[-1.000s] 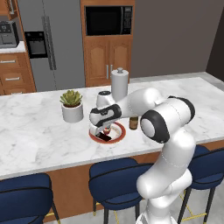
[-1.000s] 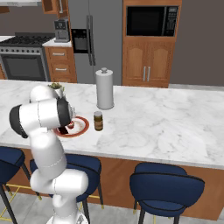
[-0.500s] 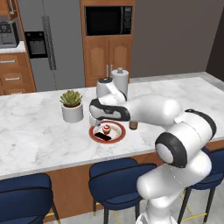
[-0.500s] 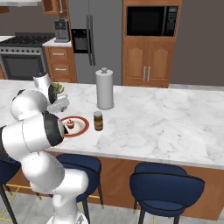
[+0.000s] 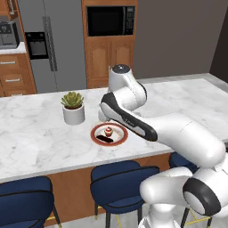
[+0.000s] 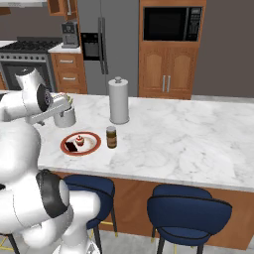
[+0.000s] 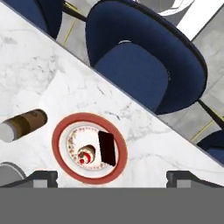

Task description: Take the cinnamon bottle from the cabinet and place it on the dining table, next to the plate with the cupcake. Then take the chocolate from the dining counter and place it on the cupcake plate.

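From the left base view: a small green succulent in a white pot (image 5: 73, 108) standing on the dining table (image 5: 40, 133), just left of and behind the plate (image 5: 109, 134); navy stools (image 5: 122, 185) tucked under the near edge; behind the island, a grey fridge (image 5: 51, 42) and a tall wooden oven cabinet with a black microwave (image 5: 109, 21). White arm stretched low across the marble, its bulk covering the stretch of table right of the plate. On the plate, red-orange rim and white centre, the tiny red-topped cupcake (image 5: 108, 131) and, touching the plate in front of it, the flat black chocolate (image 5: 106, 140). From the right base view: a grey paper-towel roll (image 6: 118, 101) upright behind the cinnamon bottle (image 6: 111, 137), a stove (image 6: 27, 59) and coffee machine (image 6: 70, 33) along the back wall, the potted plant partly hidden by the arm. Brown jar with pale cap standing upright just beside the plate's right rim, not touching it so far as can be told; chocolate lying on the plate's left half beside the cupcake. From the hand view: looking straight down, a navy stool seat beyond the table edge, the jar seen side-on at the left of the plate. Gripper (image 7: 112, 178) spread wide, released, nothing between the two dark fingertips (image 7: 41, 178), hanging above the plate; black bar lying flat on the white centre, right up against the cupcake.
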